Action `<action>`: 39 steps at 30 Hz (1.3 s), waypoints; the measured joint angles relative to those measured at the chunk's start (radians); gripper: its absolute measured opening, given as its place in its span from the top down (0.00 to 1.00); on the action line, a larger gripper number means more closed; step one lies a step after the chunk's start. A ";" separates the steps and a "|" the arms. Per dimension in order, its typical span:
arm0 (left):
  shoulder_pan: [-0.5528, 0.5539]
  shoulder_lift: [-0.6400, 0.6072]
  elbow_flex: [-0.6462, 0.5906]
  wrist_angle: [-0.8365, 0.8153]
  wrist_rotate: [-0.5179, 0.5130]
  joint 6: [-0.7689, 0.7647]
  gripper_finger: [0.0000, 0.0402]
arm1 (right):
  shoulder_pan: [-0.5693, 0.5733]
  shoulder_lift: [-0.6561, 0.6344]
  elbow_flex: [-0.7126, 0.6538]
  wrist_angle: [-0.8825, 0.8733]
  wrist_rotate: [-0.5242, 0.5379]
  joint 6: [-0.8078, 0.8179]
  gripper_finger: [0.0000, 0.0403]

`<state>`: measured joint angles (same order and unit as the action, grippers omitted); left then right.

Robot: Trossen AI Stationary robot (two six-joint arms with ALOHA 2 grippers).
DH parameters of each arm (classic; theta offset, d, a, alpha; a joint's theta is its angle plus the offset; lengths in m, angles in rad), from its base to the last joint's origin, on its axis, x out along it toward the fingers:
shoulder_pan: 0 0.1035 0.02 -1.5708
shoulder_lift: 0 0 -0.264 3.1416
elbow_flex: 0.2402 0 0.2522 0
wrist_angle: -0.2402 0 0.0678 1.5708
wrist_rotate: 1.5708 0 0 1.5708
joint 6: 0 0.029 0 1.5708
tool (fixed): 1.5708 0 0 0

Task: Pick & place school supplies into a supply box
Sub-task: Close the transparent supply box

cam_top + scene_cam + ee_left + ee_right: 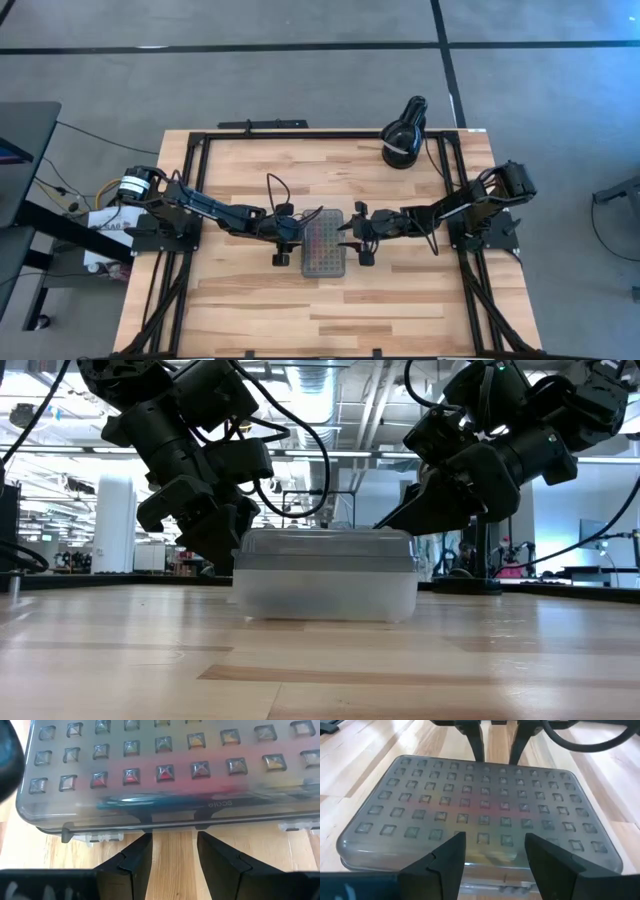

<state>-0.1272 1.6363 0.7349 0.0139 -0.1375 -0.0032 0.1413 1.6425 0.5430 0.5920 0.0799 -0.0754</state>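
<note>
From above, we see the small rectangular clear plastic supply box (324, 246) with its grey-tinted dotted lid closed, lying mid-table on the pale wooden table (400, 300). The left gripper (292, 236) sits just beside the box's left long side, the right gripper (352, 238) just beside its right long side, so the box lies between the two. A black round lamp-like object (403, 136) stands at the far edge, well apart.

At table height, we find the box (326, 575) resting flat, lid on top, with both dark arms reaching down close on either side of it.

Past the left wrist, we see the left gripper (174, 854) with fingers (134, 860) parted and empty, their tips right at the box's lower edge (170, 785). Blurred red, teal and yellow school supplies (150, 802) show through the lid.

Past the right wrist, the right gripper (495, 854) is half open and holds nothing, its fingers (551, 860) over the near edge of the lid (480, 815).
</note>
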 joint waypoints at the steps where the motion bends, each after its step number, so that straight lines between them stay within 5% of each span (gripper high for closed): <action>1: 0.000 0.000 0.000 0.000 0.000 0.000 0.62 | 0.000 0.000 -0.002 0.000 0.000 0.001 0.50; 26: 0.000 0.000 0.000 -0.013 -0.001 -0.005 0.62 | -0.010 0.065 -0.008 0.101 -0.007 -0.007 0.50; 39: 0.000 0.000 0.000 0.003 0.027 -0.008 0.62 | 0.005 -0.050 -0.011 -0.016 -0.002 -0.038 0.50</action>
<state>-0.1276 1.6367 0.7349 0.0170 -0.1108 -0.0116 0.1459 1.5923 0.5316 0.5762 0.0776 -0.1132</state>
